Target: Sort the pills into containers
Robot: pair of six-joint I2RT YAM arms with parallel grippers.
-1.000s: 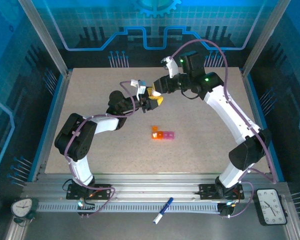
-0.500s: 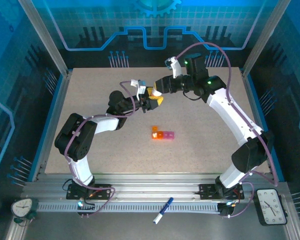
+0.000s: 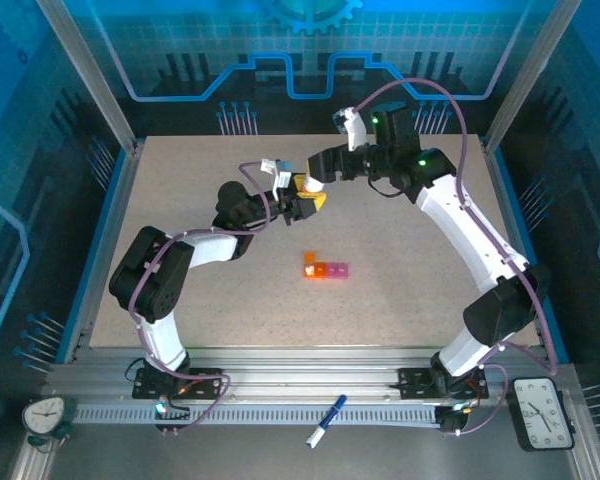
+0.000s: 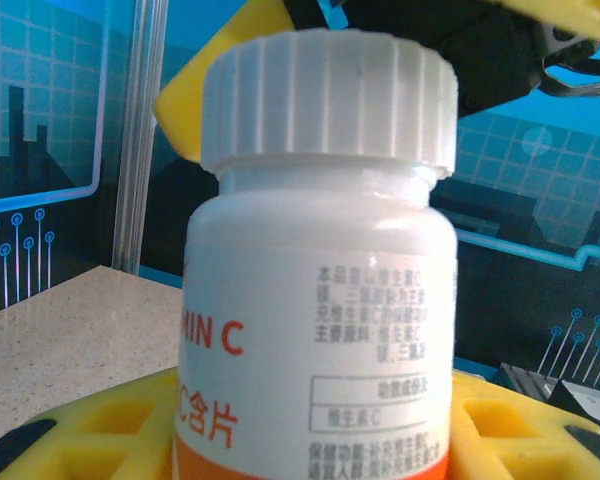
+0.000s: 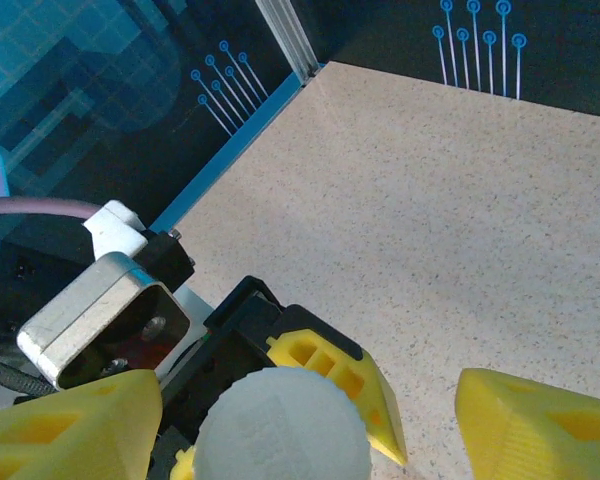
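Observation:
A white pill bottle [image 4: 320, 300] with a ribbed white cap [image 5: 280, 425] and an orange lower part stands upright in my left gripper [image 3: 306, 202], which is shut on its body above the back middle of the table. My right gripper [image 3: 318, 174] hovers just over the cap, open, with its yellow fingers [image 5: 70, 430] apart on either side and not touching it. The containers [image 3: 325, 268], a short orange and pink strip of cells, lie on the table in front of both grippers. The pills are out of view.
The speckled table [image 3: 180, 220] is walled by blue panels and metal posts. A blue and white pen [image 3: 325, 419] lies on the front rail. Small clocks sit at the front left [image 3: 45, 415] and front right [image 3: 543, 411] corners.
My right gripper has opened off the bottle cap and its arm has drawn back a little to the right. The left arm and the bottle have stayed still.

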